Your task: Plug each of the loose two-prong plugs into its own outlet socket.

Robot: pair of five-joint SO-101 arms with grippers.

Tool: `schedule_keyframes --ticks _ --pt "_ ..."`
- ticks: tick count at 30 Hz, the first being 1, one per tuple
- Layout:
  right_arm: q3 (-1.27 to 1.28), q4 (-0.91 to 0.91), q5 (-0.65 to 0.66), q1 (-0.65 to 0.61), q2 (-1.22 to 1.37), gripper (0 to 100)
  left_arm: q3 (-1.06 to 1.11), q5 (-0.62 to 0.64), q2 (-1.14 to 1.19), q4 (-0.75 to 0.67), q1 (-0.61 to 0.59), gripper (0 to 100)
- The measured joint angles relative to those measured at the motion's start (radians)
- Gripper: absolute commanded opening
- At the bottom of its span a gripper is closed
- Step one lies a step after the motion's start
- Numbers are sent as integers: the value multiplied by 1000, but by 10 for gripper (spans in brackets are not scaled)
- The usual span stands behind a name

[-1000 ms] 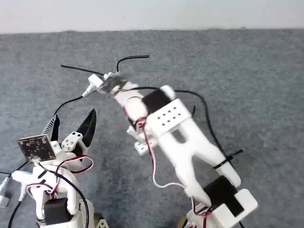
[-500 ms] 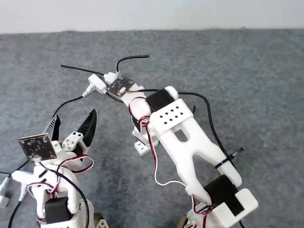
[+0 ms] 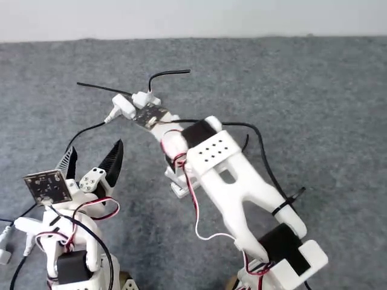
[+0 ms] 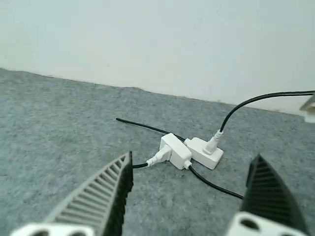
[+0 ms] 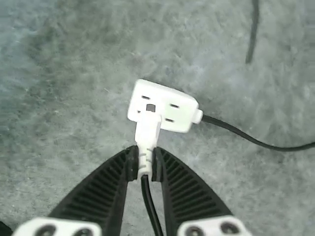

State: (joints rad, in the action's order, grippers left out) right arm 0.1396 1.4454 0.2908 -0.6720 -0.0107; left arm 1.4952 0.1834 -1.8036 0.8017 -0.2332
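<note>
While right gripper [image 5: 143, 153] pinches, plug [image 5: 147, 129] faces socket [image 5: 172, 107]

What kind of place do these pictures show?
Probably an indoor robot test bench. A grey carpet-like mat forms the work surface, a plain white wall stands behind it, and the right hand holds a white plug at an outlet block lying loose on the mat.

High cam: fixed, above/behind arms [image 3: 242, 193], looks down+fwd across bench [image 3: 326, 96] to wall [image 3: 193, 18] at frame top. L wrist cam: low, near-level, faces wall past L gripper [image 4: 193, 155]. Shares outlet pair [image 4: 176, 150] [image 3: 125, 109] w/ high view, upper left there. R wrist cam: steep down, v. close on one outlet [image 5: 165, 105]; overlap w/ others unclear.
</note>
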Motion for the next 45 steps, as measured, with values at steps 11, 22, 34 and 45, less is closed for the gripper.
schedule_keyframes --ticks 11,22,34,45 --pt "3 -5 -17 -37 0 9 0 0 0 0 15 356" --pt "91 -52 -17 -37 0 9 0 0 0 0 18 356" --pt "41 -12 -17 -29 0 9 8 0 0 0 21 356" --pt "-14 -11 -12 -21 118 9 9 0 0 0 21 356"
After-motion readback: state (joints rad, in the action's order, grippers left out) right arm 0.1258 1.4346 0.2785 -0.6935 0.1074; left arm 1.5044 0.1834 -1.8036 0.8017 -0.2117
